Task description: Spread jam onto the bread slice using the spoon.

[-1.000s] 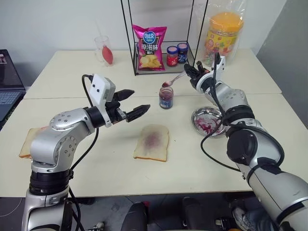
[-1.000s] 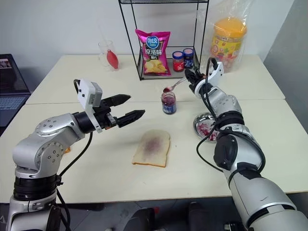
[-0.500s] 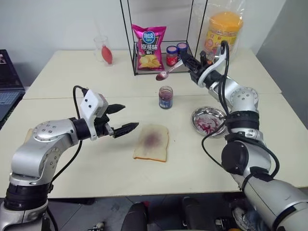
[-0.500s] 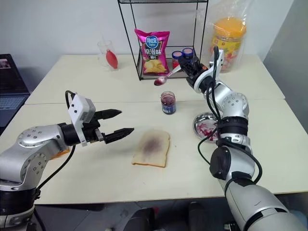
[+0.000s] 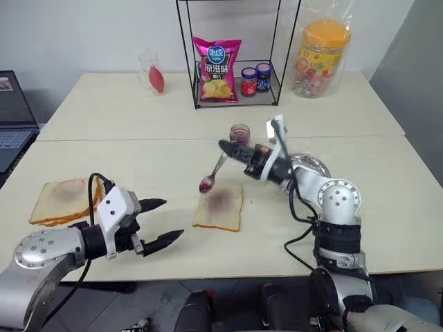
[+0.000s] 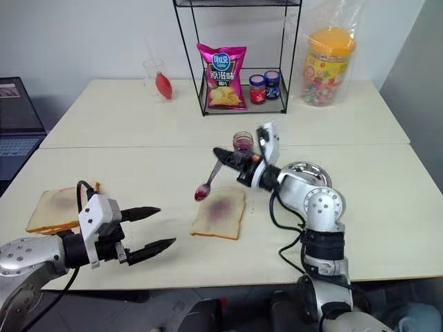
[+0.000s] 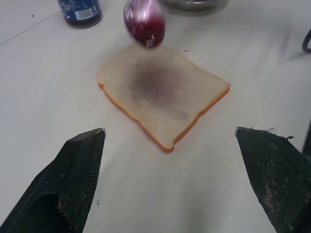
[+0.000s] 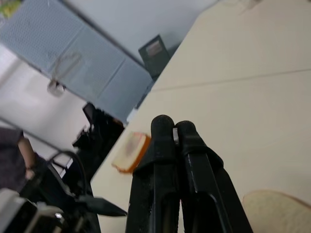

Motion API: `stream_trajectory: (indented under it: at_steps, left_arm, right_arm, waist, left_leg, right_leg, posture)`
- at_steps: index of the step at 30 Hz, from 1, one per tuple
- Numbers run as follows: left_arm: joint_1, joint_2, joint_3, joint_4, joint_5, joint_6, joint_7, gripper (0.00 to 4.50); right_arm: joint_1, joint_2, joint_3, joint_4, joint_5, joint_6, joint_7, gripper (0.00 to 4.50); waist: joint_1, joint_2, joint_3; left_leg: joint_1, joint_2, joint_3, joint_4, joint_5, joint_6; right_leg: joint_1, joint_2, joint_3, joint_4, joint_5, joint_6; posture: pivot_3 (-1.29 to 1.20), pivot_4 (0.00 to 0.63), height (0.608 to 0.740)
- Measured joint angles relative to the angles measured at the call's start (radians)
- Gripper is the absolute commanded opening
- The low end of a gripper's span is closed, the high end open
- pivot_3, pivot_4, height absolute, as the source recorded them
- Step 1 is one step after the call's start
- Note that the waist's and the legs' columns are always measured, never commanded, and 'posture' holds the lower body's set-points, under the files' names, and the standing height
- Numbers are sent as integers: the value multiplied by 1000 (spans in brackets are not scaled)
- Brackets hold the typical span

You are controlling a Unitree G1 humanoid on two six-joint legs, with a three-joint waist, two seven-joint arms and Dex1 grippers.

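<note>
At the left of the bench [image 5: 83, 117] a stack of slices [image 5: 61, 200] is noted, stained on top. The left gripper [image 5: 160, 222] hovers low over the near bench edge, jaws wide open and empty, directed toward the bread slice [image 5: 219, 205]. The slice lies flat near the bench centre, with a purplish stain in its middle. The spoon [image 5: 213, 173] is held by its handle end in the closed jaws of the right gripper [image 5: 230, 148], bowl tilted downward just above the far-left corner of the slice; whether it touches the bread cannot be told. A dark red load of jam [image 7: 144, 23] is seen on the bowl. Behind the gripper stands the open jam jar [image 5: 239, 133], partly hidden by the arm; its fill level cannot be read. To its right, a steel dish [image 5: 313, 165] is largely covered by the right arm. Handling, as judged: the bread is soft, light and likely to slide or tear under a dragged spoon, so light strokes would suit, with the slice steadied at the crust. The spoon is stiff, slim and smooth, and could pivot in the grip. The jam is sticky and may drip off the tilted bowl.
</note>
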Motion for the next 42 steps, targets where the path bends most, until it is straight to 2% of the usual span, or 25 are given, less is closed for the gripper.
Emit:
stream_trajectory:
  at_steps: [5,10,21,29,35,42]
  left_arm:
    - [45,-1,2,0,21,-48,-14,4500]
    - [47,-1,-11,0,32,-72,-26,4500]
    - [17,-1,-64,2,42,-90,-23,4500]
    - [-32,-8,-73,14,47,-88,-2,4500]
    - [-44,-35,-74,31,47,-90,15,4500]
    - [-20,-36,-71,49,45,-117,-4,4500]
  right_arm:
    - [50,-61,163,-4,-133,-116,81,12]
    - [57,-104,254,-22,-254,-251,134,12]
    - [73,-139,323,-23,-435,-450,182,12]
    - [65,-208,370,-27,-552,-543,248,12]
    - [51,-223,375,-87,-579,-555,273,12]
    - [74,-137,251,-146,-398,-331,239,12]
  waist:
    - [0,0,0]
    - [0,0,0]
    - [1,-1,-1]
    - [2,-1,-1]
    - [2,-1,-1]
    - [2,-2,-1]
  left_leg:
    - [-1,0,0,0,0,0]
    - [-1,1,0,-1,0,0]
    - [-1,1,0,0,0,0]
    - [0,1,0,0,0,0]
    - [-1,1,-1,0,0,0]
    - [0,1,-1,0,0,0]
  right_leg:
    - [0,0,0,-1,0,1]
    - [0,1,-1,-1,0,1]
    - [0,1,0,0,1,2]
    - [0,1,0,0,1,2]
    - [0,1,-1,0,1,2]
    - [0,1,-1,0,1,1]
  posture:
    - [0,150,740]
    - [0,150,740]
    - [0,150,740]
    - [0,150,740]
    - [0,150,740]
    - [0,150,740]
